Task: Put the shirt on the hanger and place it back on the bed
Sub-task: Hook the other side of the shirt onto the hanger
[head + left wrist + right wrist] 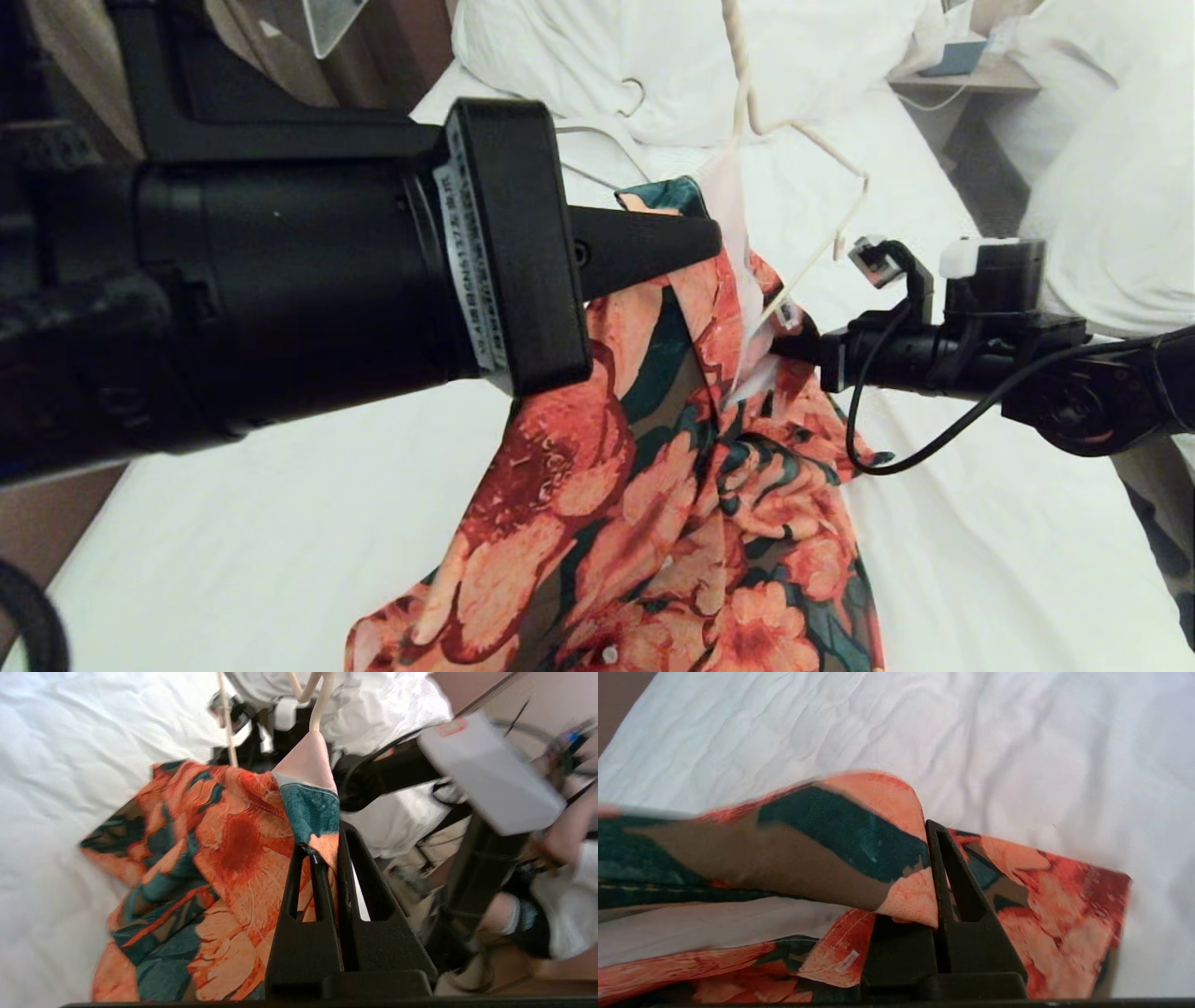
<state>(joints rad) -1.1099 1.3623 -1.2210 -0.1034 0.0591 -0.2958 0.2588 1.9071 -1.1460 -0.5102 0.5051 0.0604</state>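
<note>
The flowered shirt [653, 504] hangs lifted above the bed [261, 523], its lower part trailing toward the sheet. My left gripper [705, 243] reaches in from the left and is shut on the collar edge [322, 840]. My right gripper [784, 341] comes from the right and is shut on the other side of the shirt [896, 891]. The thin cream hanger [808, 182] stands tilted between them. Its lower end goes into the neck opening and its top runs out of view. Pale inner fabric [306, 758] drapes over the hanger's neck [320, 704].
A second hanger [607, 126] lies on the sheet by the white pillows [700, 56]. A nightstand [971, 75] and the neighbouring bed [1111, 187] stand at the right. A person's leg [507, 914] shows beside the bed in the left wrist view.
</note>
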